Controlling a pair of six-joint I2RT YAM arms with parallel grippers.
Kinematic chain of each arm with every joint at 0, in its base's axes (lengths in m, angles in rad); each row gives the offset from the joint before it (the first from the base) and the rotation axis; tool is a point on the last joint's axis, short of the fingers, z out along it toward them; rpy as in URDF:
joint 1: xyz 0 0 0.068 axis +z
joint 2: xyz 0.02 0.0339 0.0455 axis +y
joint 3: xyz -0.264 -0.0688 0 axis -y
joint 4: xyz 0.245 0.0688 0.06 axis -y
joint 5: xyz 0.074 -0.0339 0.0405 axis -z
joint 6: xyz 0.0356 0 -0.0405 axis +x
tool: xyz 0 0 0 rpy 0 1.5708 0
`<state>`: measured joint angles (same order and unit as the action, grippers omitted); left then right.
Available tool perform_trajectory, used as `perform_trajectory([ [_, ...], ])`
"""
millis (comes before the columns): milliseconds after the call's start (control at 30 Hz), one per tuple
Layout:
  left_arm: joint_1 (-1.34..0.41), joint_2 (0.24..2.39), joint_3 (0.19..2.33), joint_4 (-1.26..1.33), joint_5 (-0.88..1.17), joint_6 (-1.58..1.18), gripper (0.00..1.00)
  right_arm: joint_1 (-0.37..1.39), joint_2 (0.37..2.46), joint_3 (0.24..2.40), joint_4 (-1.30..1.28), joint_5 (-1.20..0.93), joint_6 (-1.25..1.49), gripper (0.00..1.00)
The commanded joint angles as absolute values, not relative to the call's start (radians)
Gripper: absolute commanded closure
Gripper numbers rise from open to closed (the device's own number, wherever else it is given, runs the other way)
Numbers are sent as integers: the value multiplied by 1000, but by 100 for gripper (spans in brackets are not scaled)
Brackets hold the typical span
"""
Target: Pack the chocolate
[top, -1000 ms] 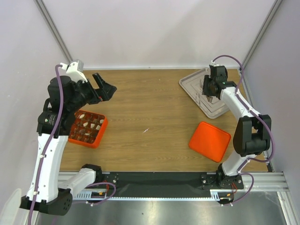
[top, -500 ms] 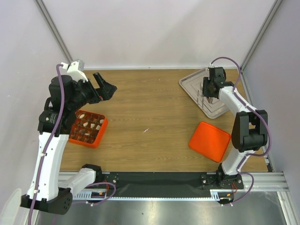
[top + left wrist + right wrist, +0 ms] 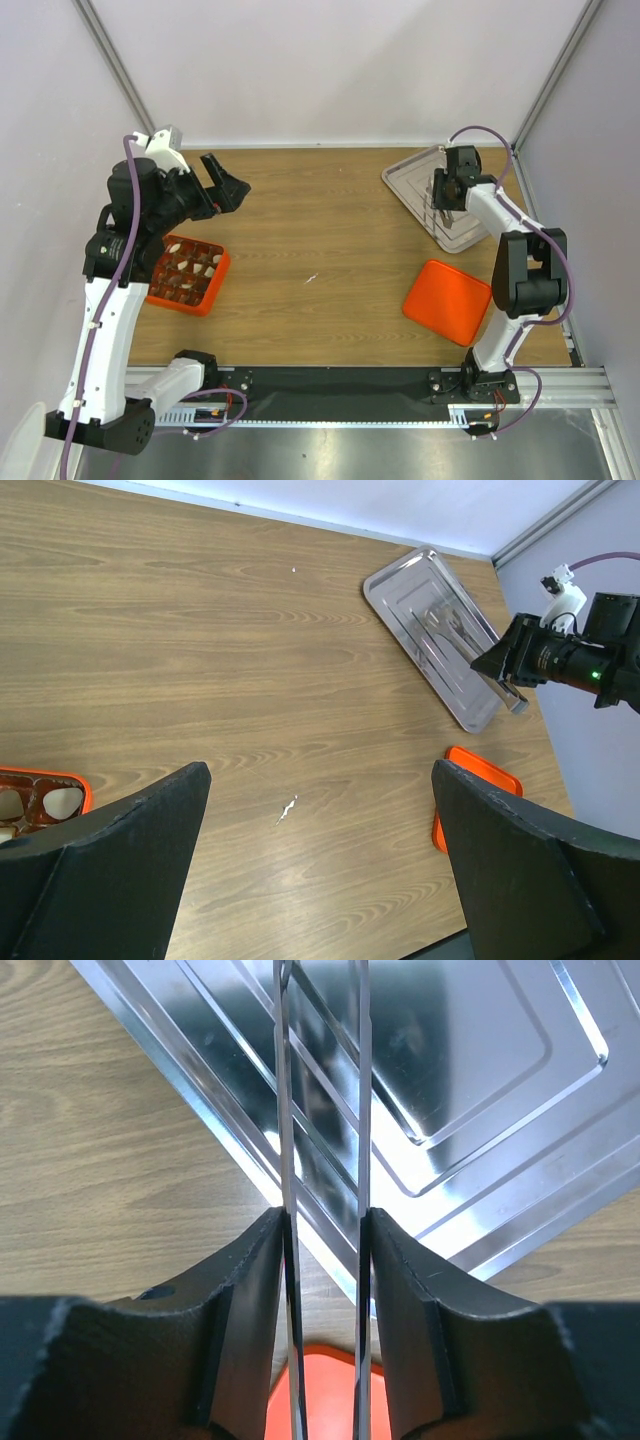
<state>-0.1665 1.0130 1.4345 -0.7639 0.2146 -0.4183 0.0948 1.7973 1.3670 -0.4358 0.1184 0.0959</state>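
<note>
Plainly, the right pincer [image 3: 322,1224] is narrowed onto the tongs [image 3: 284,1110], a black pad pressing each thin metal blade from the outside, with the blades running parallel away from the camera. Their far ends hang over the metal tray [image 3: 480,1080], which lies at the far right of the desk [image 3: 330,220]. Whether the tips touch the tray cannot be told.

The left pincer [image 3: 318,780] is spread wide and holds nothing. It is raised above the far left of the desk, well apart from everything else.

Just near of it, at the left edge, sits the orange gridded box [image 3: 215,285]. The chocolate [image 3: 186,268] lies in its cells, dark pieces and a few cream ones. No loose piece shows on the tray or on the bare wood. The orange lid [image 3: 448,300] lies flat at the near right, between the tray and the arm bases, and the box is uncovered.

With every visible piece already in the grid, the step in hand looks like handling the tongs at the tray, most likely setting them down. That would call for lowering the blades until they rest flat and then spreading the pads. The lid would then need to be carried across the desk to the box.
</note>
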Motion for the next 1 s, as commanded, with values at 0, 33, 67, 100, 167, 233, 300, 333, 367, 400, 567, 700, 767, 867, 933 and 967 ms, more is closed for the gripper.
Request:
perform_trajectory([
  [0, -161, 1012, 1471, -729, 213, -416, 0, 84, 1807, 1397, -413, 103, 98, 58],
  [33, -160, 1011, 1473, -730, 213, -416, 0, 84, 1809, 1397, -413, 98, 98, 58],
  [67, -161, 1011, 1473, -730, 212, -416, 0, 83, 1812, 1399, -411, 97, 100, 58],
  [100, -160, 1009, 1471, -729, 212, -416, 0, 81, 1815, 1401, -411, 91, 101, 58],
  [167, -160, 1009, 1471, -730, 210, -417, 0, 75, 1822, 1405, -413, 83, 101, 58],
  [233, -160, 1011, 1473, -732, 213, -417, 0, 74, 1832, 1410, -419, 75, 100, 58],
  [300, -160, 1011, 1474, -732, 212, -419, 0, 66, 1836, 1413, -423, 69, 103, 58],
  [333, -160, 1009, 1476, -730, 212, -419, 0, 63, 1838, 1411, -422, 64, 104, 57],
  [367, -160, 1011, 1477, -732, 212, -419, 0, 61, 1838, 1408, -422, 61, 103, 57],
  [400, -160, 1011, 1480, -730, 212, -422, 0, 58, 1838, 1408, -420, 63, 104, 57],
  [567, -160, 1012, 1483, -726, 212, -429, 0, 54, 1839, 1411, -416, 51, 100, 57],
  [700, -160, 1014, 1485, -724, 212, -430, 0, 51, 1851, 1425, -420, 46, 97, 57],
  [767, -160, 1014, 1486, -724, 210, -433, 0, 48, 1858, 1427, -422, 38, 98, 57],
  [867, -161, 1012, 1488, -727, 207, -433, 0, 48, 1864, 1427, -420, 29, 98, 57],
  [933, -160, 1012, 1493, -729, 207, -433, 0, 46, 1868, 1427, -422, 22, 97, 58],
  [967, -160, 1011, 1493, -729, 207, -433, 0, 48, 1867, 1427, -420, 18, 97, 58],
])
